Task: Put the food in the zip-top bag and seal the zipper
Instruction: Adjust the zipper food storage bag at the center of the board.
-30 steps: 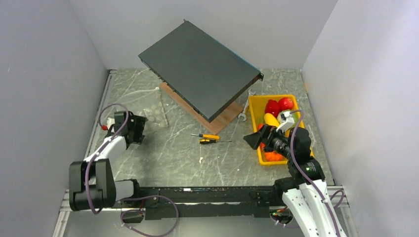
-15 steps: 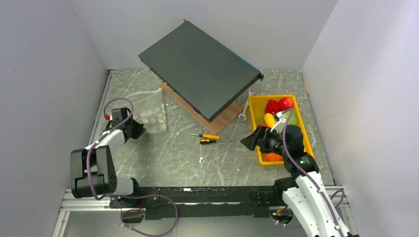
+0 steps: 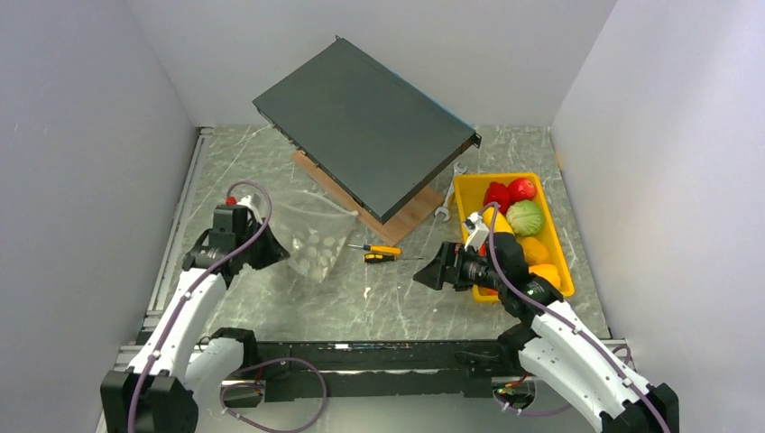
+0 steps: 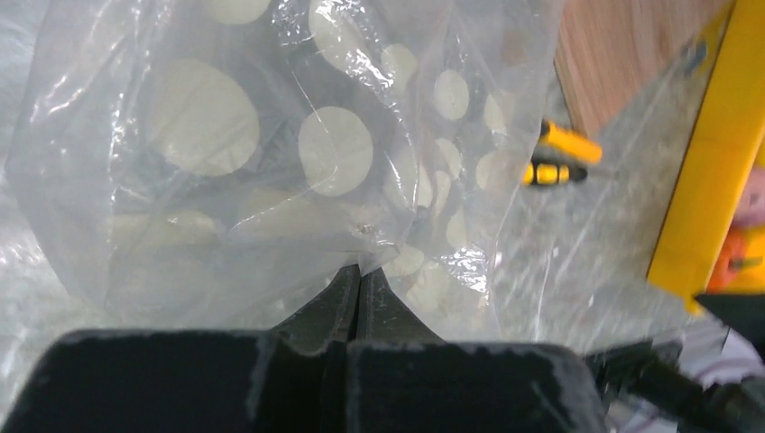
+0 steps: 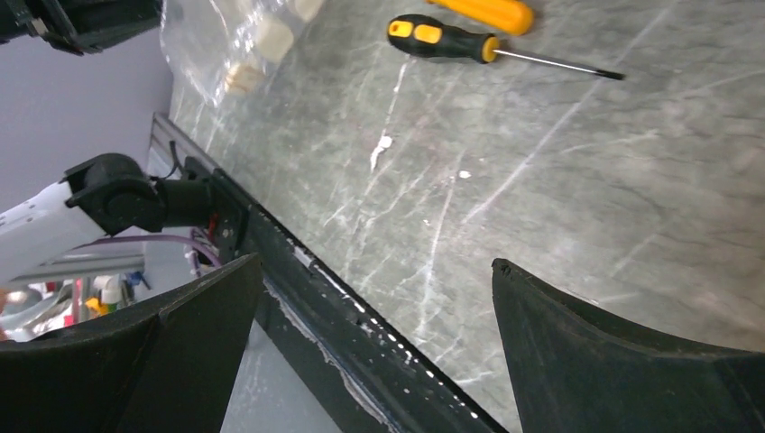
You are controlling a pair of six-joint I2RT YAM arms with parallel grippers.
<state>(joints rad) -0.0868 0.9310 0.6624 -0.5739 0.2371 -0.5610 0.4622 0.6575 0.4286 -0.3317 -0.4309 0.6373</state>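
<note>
The zip-top bag, clear with white dots, hangs lifted left of the table's centre. My left gripper is shut on its near edge; in the left wrist view the jaws meet with the bag's plastic pinched at their tips. I cannot make out the zipper. The food lies in the yellow tray at the right: a red pepper, a green cabbage and yellow and orange pieces. My right gripper hovers open and empty left of the tray, above bare table.
A dark flat slab leans on a wooden board at the back centre. Two screwdrivers lie mid-table between the bag and my right gripper. A wrench rests by the tray's left wall. White walls enclose three sides.
My left gripper has shut on the bag and drawn it up and rightward toward the table's centre. My right gripper has moved left, off the tray and over the table, still open.
</note>
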